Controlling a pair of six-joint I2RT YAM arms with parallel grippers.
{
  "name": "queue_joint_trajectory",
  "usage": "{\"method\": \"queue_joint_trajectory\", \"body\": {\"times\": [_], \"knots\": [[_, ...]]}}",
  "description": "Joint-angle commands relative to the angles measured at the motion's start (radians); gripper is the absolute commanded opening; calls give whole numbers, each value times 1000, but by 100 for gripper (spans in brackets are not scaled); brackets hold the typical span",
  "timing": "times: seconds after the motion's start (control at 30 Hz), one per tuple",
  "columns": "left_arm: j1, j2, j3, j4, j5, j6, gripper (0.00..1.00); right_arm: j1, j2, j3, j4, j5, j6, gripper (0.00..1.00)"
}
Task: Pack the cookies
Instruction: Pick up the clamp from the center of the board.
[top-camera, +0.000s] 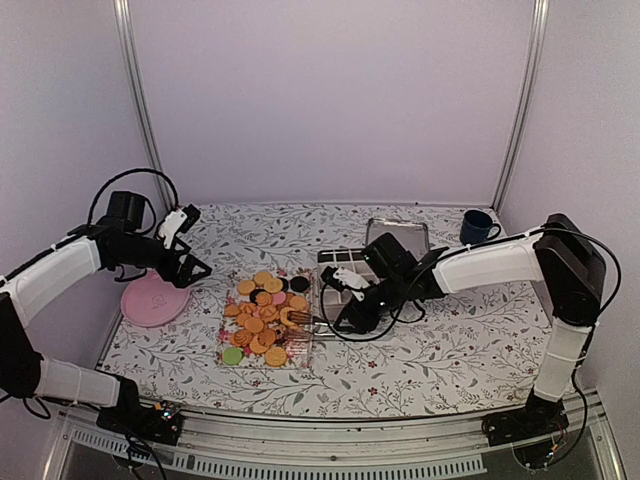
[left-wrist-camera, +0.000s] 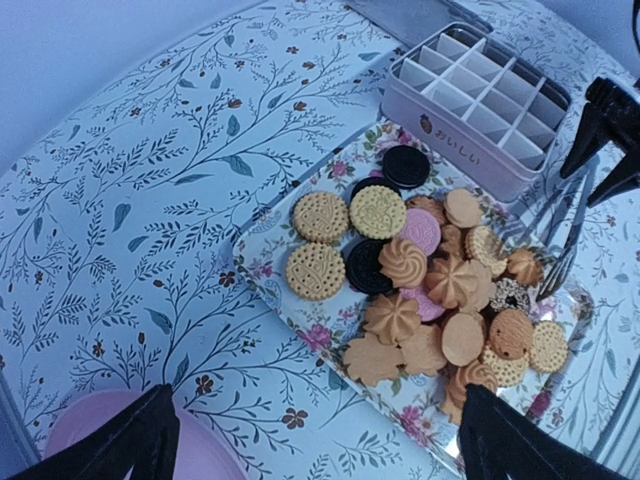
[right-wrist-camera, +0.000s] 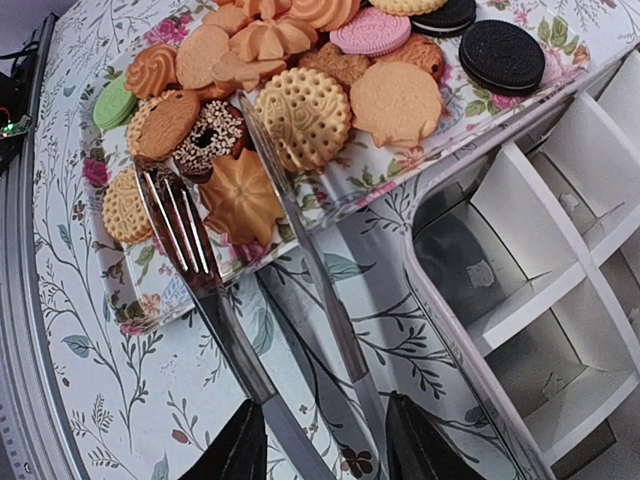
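Right gripper fills the bottom edge of its wrist cam, clamped on metal tongs. One tong arm is fork-tined and the other flat, and both run toward 11 o'clock onto the pile. Cookies all lie heaped on a floral tray, none in the box. They are small round biscuits, mostly orange-tan: dotted discs, piped swirls and flower shapes. Also in the heap are three black sandwich ones, two pink ones, a green one at the 9 o'clock edge and one chocolate-topped with sprinkles. An orange flower-shaped cookie lies between the tong arms, and the tines rest by the sprinkled one. A white divided tin touches the tray at its 3 o'clock, and the compartments in view hold nothing. From the top camera the tray is at 6 o'clock on the patterned table, with a pink plate at its 9 o'clock. A tin lid lies at 1 o'clock and a dark blue mug at 2 o'clock. Left gripper hangs above the plate's far edge, jaws spread wide and holding nothing.
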Motion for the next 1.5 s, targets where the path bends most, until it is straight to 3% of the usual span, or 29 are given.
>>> {"method": "queue_joint_trajectory", "body": {"times": [0.0,0.63,0.97,1.3,1.47], "knots": [[-20,7,33,-43,50,19,99,9,26,45,-29,34,-54,41],[-57,35,97,-130,84,70,97,28,70,52,-68,118,-149,33],[-69,20,103,-130,88,94,96,72,80,61,-63,216,-157,20],[-126,49,142,-221,94,170,97,100,32,51,-87,279,-145,0],[-184,43,183,-324,70,252,96,116,-12,97,-137,301,-131,0]]}}
